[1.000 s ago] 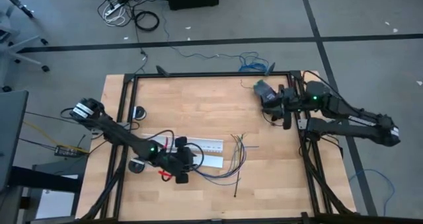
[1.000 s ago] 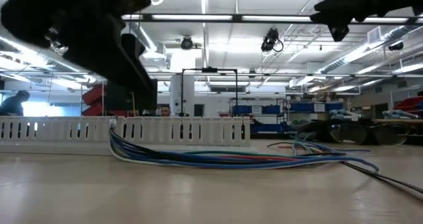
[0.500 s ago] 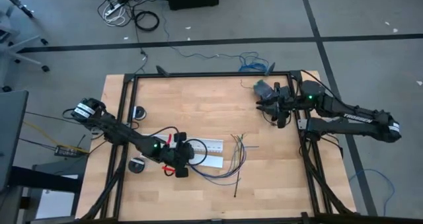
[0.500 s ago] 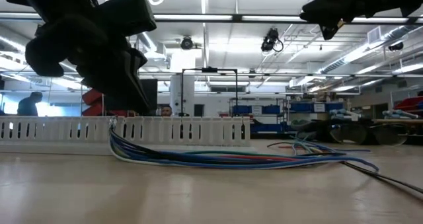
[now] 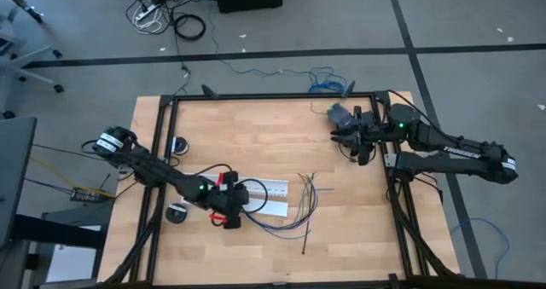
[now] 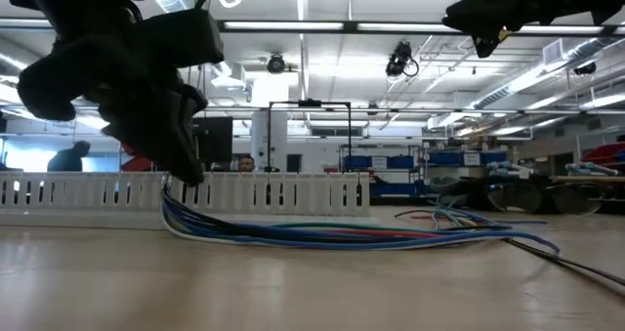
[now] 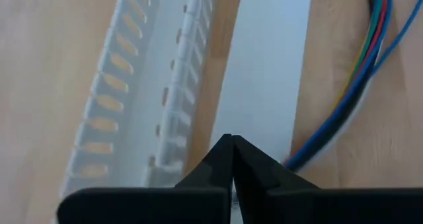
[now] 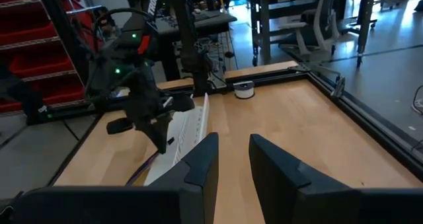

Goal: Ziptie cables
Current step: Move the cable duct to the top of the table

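Observation:
The cables (image 5: 294,208) lie in a loose curving bunch on the wooden table. One end runs out of the white slotted channel (image 5: 266,189). The ziptie (image 5: 307,240) lies flat as a thin black strip, nearer the table's front edge than the cables. My left gripper (image 7: 231,145) is shut and slants down over the channel (image 7: 132,85), close beside the spot where the cables (image 7: 370,52) leave it. I see nothing between its fingers. My right gripper (image 8: 232,154) is open and empty. It is held high near the table's far right corner (image 5: 357,146).
Black frame rails (image 5: 162,153) run round the table's edges. Two small round pieces (image 5: 179,144) (image 5: 177,212) sit beside the left rail. A grey-blue object (image 5: 341,114) sits at the far right by my right arm. Bare wood (image 5: 256,135) stretches across the far middle.
My left gripper has shut. It has tipped further down and come a little closer to the channel where the cables leave it. The cables and the ziptie lie as before.

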